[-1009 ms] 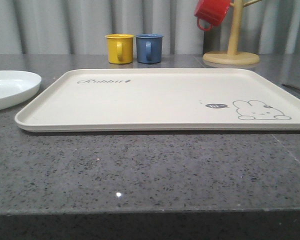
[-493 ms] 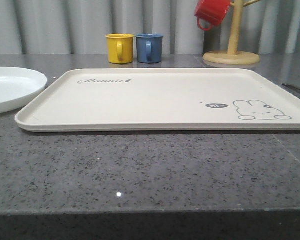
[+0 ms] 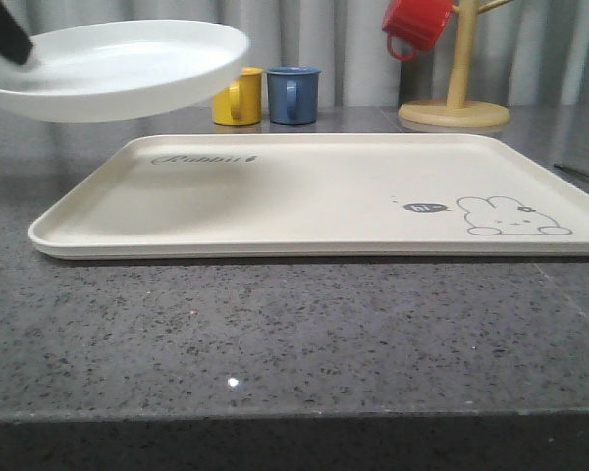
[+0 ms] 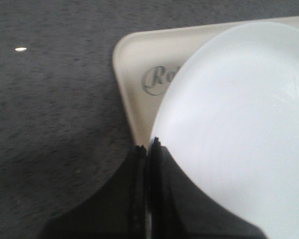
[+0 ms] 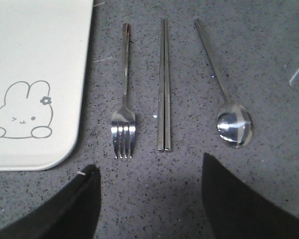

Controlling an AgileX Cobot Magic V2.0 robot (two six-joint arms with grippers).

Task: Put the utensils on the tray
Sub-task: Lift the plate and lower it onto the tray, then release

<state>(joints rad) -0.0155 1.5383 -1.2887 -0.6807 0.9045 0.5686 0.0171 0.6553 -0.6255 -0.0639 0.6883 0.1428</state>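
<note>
The white plate (image 3: 118, 69) hangs in the air above the far left corner of the cream tray (image 3: 275, 201), tilted slightly. My left gripper (image 3: 18, 51) is shut on the plate's left rim. In the left wrist view the left gripper (image 4: 148, 147) pinches the edge of the plate (image 4: 239, 124) over the tray corner (image 4: 134, 64) with its script. The fork (image 5: 124, 99), chopsticks (image 5: 164, 84) and spoon (image 5: 224, 94) lie side by side on the counter just right of the tray (image 5: 35, 74). My right gripper (image 5: 149, 164) hovers open just short of their near ends, holding nothing.
A yellow mug (image 3: 238, 98) and a blue mug (image 3: 293, 94) stand behind the tray. A red mug (image 3: 417, 25) hangs on a wooden mug tree (image 3: 456, 98) at the back right. The counter (image 3: 275, 334) is dark speckled stone.
The plate has left the counter at the left of the tray and risen up and rightward, now held in the air over the tray's far left corner.
</note>
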